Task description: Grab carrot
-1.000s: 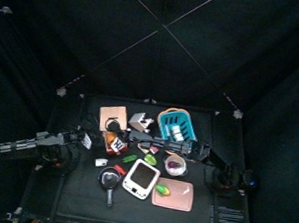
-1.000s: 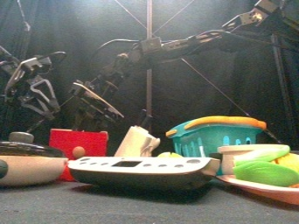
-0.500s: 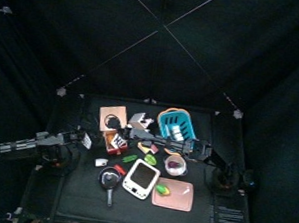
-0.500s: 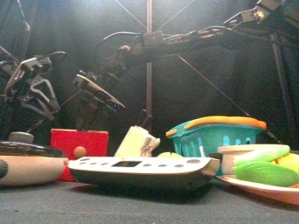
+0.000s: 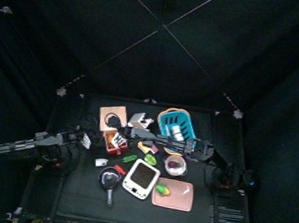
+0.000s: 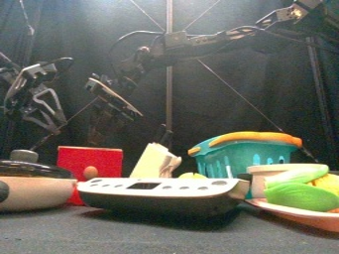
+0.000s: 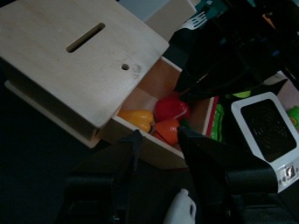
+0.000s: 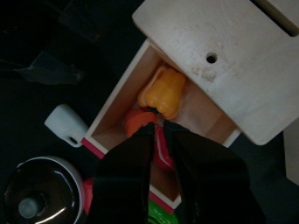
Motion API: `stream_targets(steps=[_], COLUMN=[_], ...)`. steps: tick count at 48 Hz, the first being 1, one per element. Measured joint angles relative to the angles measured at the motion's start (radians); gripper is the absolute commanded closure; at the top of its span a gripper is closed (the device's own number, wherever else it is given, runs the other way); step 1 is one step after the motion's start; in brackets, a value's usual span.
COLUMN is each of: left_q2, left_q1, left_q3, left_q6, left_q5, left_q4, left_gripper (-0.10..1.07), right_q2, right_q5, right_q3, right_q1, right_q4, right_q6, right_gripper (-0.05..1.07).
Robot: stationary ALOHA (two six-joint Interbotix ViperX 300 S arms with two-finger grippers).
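The right pincer (image 8: 149, 144) hangs poised over the open wooden box (image 8: 233, 66) on the table's left half, jaws parted and holding nothing. It has risen away from the box. The carrot (image 8: 163, 89) lies inside the box beside a red piece (image 8: 142, 116), just beyond the fingertips. Next it must descend and close around the carrot. The left pincer (image 7: 158, 149), released, waits near the box.

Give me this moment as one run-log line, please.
task: grab carrot | right gripper: open, raised above wooden box | carrot: not yet held | left gripper: open, beside box
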Motion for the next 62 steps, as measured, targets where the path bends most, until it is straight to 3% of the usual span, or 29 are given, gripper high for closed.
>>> stream_targets(steps=[7,23,37,62], left_q2=[0.002,0.000,0.000,0.000], left_q1=[0.000,0.000,0.002,0.014], left_q3=[0.002,0.017,0.017,0.017], left_q6=[0.000,0.000,0.000,0.000], left_q5=[0.000,0.000,0.000,-0.026], left_q4=[0.000,-0.002,0.000,0.002], left_gripper=[0.18,0.18,0.18,0.18], right_q2=[0.000,0.000,0.049,0.146], right_q5=[0.020,0.103,0.114,0.176], right_q3=[0.011,0.012,-0.060,-0.178], right_q1=[0.000,-0.021,-0.055,-0.046], right_q4=[0.021,0.176,0.224,0.227], right_q6=[-0.006,-0.100,-0.109,-0.110], right_gripper=[0.37,0.13,0.12,0.12])
